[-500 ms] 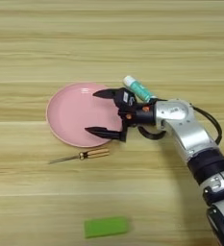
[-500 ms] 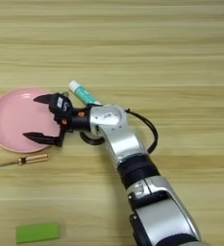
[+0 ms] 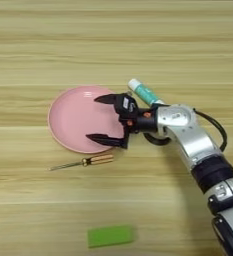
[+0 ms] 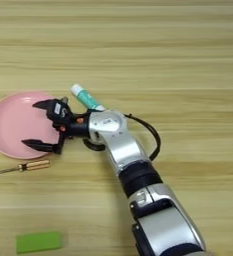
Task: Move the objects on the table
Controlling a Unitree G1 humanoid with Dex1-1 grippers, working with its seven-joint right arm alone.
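The round pink plate (image 3: 70, 120) lies left of centre on the wooden table (image 3: 138, 40). My right gripper (image 3: 94, 118) is open, and its two black fingers (image 3: 108, 99) spread wide over the plate's right part with nothing between them. The white-and-teal glue stick (image 3: 143, 92) lies just behind the wrist, by the plate's right rim. A thin screwdriver with an amber handle (image 3: 84, 162) lies in front of the plate. The flat green block (image 3: 110, 236) rests near the front edge. A black tape ring shows partly under the wrist in both views.
The silver forearm (image 4: 123, 150) runs from the bottom right up to the plate, and a black cable (image 4: 150, 135) loops off its side. Bare wood stretches across the far side and the right of the table.
The open gripper has barely moved over the plate. The plate, glue stick, screwdriver and green block lie where they were.
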